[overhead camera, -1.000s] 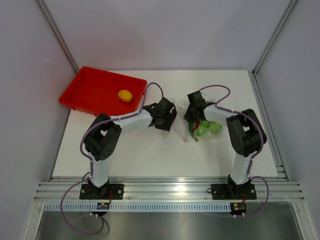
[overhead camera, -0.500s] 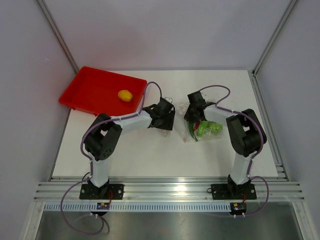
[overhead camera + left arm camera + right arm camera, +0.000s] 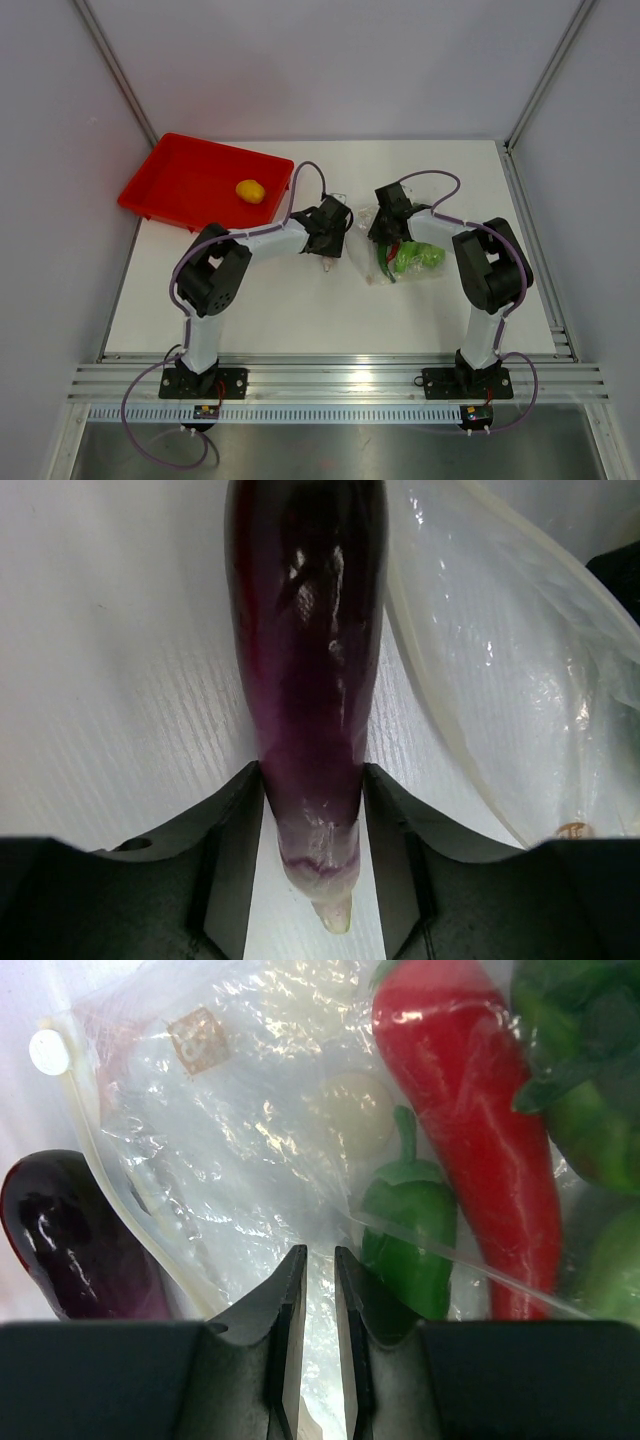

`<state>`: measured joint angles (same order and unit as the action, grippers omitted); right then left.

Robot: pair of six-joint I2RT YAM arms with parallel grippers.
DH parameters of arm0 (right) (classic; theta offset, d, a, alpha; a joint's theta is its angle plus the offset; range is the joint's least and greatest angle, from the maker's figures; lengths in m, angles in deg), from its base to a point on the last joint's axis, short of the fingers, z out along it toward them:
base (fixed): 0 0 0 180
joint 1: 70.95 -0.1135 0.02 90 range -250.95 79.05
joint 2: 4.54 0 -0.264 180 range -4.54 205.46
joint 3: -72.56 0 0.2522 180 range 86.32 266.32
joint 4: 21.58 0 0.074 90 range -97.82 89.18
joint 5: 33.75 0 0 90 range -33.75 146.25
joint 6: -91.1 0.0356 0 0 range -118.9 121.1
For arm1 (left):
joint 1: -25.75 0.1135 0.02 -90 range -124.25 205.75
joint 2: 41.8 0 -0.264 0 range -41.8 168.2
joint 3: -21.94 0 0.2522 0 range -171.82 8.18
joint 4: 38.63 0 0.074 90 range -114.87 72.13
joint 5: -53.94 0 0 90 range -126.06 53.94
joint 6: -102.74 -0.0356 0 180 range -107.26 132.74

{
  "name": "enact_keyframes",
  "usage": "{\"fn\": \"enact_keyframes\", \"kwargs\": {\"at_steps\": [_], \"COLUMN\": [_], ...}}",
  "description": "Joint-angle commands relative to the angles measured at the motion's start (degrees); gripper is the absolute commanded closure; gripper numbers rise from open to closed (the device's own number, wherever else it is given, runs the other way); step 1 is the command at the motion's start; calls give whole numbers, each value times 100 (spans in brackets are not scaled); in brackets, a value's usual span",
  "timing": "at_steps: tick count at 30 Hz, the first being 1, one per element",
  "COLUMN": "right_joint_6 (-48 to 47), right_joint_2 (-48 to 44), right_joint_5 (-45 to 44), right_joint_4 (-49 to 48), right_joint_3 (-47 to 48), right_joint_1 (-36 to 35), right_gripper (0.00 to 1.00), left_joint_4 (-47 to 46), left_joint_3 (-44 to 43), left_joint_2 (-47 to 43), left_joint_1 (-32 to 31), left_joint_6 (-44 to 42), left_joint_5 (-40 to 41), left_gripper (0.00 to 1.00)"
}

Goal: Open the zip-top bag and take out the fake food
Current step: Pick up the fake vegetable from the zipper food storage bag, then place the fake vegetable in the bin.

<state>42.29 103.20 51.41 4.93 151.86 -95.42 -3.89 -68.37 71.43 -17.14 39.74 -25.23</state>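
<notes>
The left arm [image 3: 212, 280] had shifted its elbow slightly rightward. The left gripper [image 3: 312, 772] held the purple eggplant [image 3: 305, 630], with the zip-top bag [image 3: 500, 680] just right of it. Only the right wrist view showed the right gripper [image 3: 318, 1260] narrow, pinching the bag, with a red pepper [image 3: 470, 1090] ahead.

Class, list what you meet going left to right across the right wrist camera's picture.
purple eggplant → right gripper → small green pepper → red chili → large green vegetable. The zip-top bag overlaps them, so it is omitted.
</notes>
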Motion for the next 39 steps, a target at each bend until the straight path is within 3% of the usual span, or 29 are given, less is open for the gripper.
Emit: {"fn": "enact_keyframes", "kwargs": {"at_steps": [1,8,20,22,31,39], "right_joint_6": [-67,-76,-76,-76,-76,-67], "right_joint_2": [-131,-122,-227,-254,-350,-307], "right_joint_5": [71,62,80,71,97,168], "right_joint_4": [-54,-62,-54,-62,-89,-98], "right_joint_3": [3,3,-15,-15,-59,-32], "right_joint_1": [39,47,39,47,39,39], "right_gripper": [76,76,76,76,76,76], "left_joint_4": [-6,83,214,249,364,39], "left_joint_3": [-316,-387,26,70,290,554], "left_joint_2": [103,208,-855,-1030,-1978,-2270], "left_joint_1": [0,27,35,53,299,1185], "left_joint_6": [-55,15,15,15,59,568], "left_joint_5": [95,-195,419,516,569,-484], "left_gripper": [58,68,71,75,80,86]}}
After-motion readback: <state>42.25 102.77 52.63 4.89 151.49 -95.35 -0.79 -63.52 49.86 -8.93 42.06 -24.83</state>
